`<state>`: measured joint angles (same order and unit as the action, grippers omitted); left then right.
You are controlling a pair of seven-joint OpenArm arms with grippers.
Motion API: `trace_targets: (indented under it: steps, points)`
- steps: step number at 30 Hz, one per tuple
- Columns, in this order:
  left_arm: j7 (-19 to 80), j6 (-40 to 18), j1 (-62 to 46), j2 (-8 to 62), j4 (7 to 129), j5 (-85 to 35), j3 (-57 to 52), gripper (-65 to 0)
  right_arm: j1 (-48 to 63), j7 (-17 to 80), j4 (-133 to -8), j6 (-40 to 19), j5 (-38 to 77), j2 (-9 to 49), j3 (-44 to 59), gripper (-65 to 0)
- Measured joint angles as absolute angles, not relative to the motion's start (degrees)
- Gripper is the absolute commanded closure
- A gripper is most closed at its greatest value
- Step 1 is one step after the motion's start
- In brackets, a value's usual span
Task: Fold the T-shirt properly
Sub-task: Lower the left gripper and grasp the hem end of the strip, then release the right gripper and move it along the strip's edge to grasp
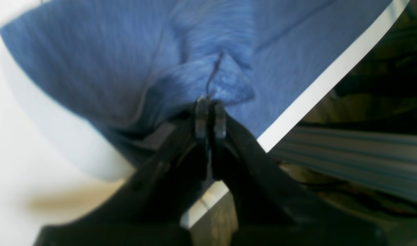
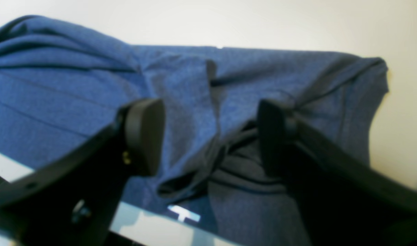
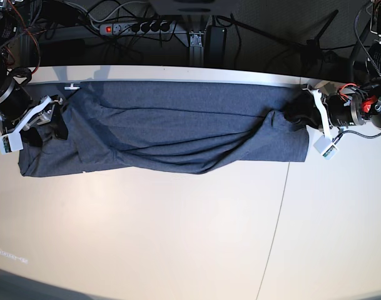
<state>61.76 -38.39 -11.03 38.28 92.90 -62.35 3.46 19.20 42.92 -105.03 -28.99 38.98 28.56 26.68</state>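
So the T-shirt [image 3: 171,134] is stretched out long along the far edge of the table [image 3: 177,237], running nearly from the far left corner area to past the middle seam on the right, already doubled over into a long band with a few loose diagonal creases sagging through the middle. The left gripper [image 1: 210,112] has its jaws pinched tight together on a bunched bit of the fabric right by the table's far edge, you can see the cloth puckering up to the tips in the left wrist view. The right gripper [image 2: 208,136] is at the other end with jaws spread wide, straddling a rumpled ridge of cloth but not actually clamped on anything. My guess is the step in hand is the left gripper laying its held fabric down over the shirt. After that I'd bring the open jaws down over the ridge and catch every layer, not just the top one, otherwise the under layer drags behind. Then pull gently apart to take out those sagging creases before folding. Watch the end near the far edge, some cloth looks close to slipping off the table there.
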Motion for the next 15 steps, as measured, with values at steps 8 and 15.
trace_targets:
  steps: [8, 15]
  points:
    - [60.8, -38.4, -12.2, 41.2, 92.9, -60.7, 3.5, 0.0, 19.2, 42.9, -105.0, -29.0, 39.0, 28.6, 26.7, -42.2]
    - [60.6, -38.4, -12.2, 42.1, 92.9, -60.7, 3.5, 0.0, 19.2, 42.9, -105.0, -29.0, 39.0, 28.6, 26.7, -42.2]
